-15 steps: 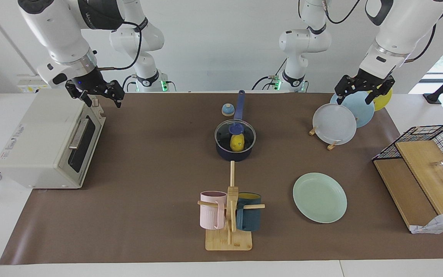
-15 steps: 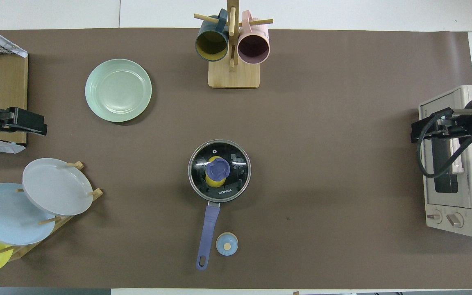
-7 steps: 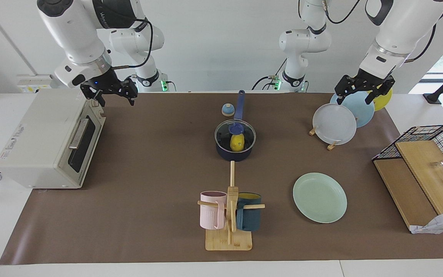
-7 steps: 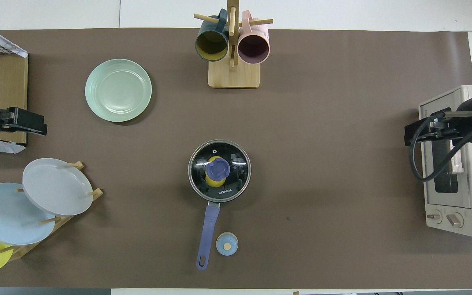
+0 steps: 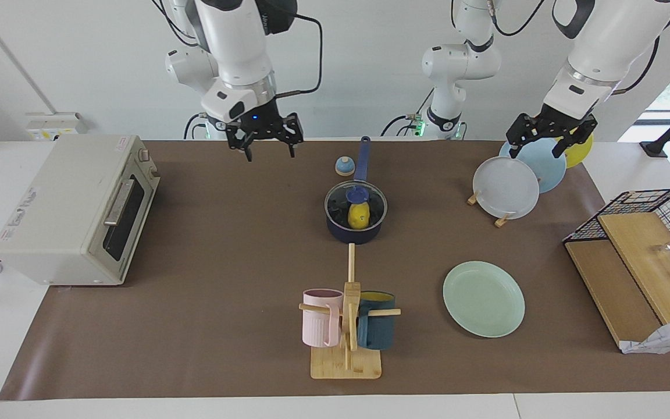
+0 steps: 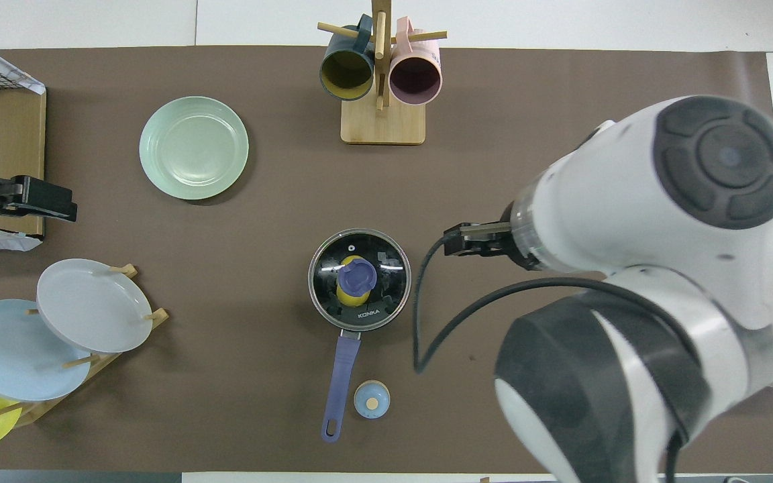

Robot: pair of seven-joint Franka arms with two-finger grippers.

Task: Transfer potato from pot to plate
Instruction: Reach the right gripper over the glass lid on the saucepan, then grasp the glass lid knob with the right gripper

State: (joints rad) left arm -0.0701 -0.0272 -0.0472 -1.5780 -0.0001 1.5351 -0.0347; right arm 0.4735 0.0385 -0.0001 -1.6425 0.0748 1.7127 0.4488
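Since a second ago my right gripper [image 5: 267, 144] has swung away from the toaster oven [image 5: 73, 212] and now hangs in the air over the brown mat [image 5: 224, 244], between the oven and the pot [image 5: 356, 214], about midway between the robots' edge of the table and the opposite edge. Its fingers [image 5: 248, 152] are spread apart and hold nothing. From overhead my right arm's white and black body now fills much of the view where only the wrist showed at the oven before, and the gripper end [image 6: 470, 240] points toward the pot [image 6: 359, 280] without reaching it.

Nothing else has shifted. My left gripper [image 5: 550, 139] waits beside the plate rack [image 5: 501, 220], farther from the robots, at the left arm's end of the table, open and empty, just as it was. The potato [image 5: 359, 215] lies inside the pot, seen through the glass lid [image 5: 355, 199] that still covers it, its blue knob [image 5: 357, 192] on top. The pot's long handle [image 5: 362, 157] points toward the robots, with a small blue knobbed piece [image 5: 344, 166] just beside it. The mint-green plate [image 5: 484, 298] sits bare on the mat, farther from the robots than the pot and toward the left arm's end, well apart from it. The mug tree [image 5: 347, 323] with its pink mug [image 5: 320, 317] and dark blue mug [image 5: 377, 327] stands farther from the robots than the pot.
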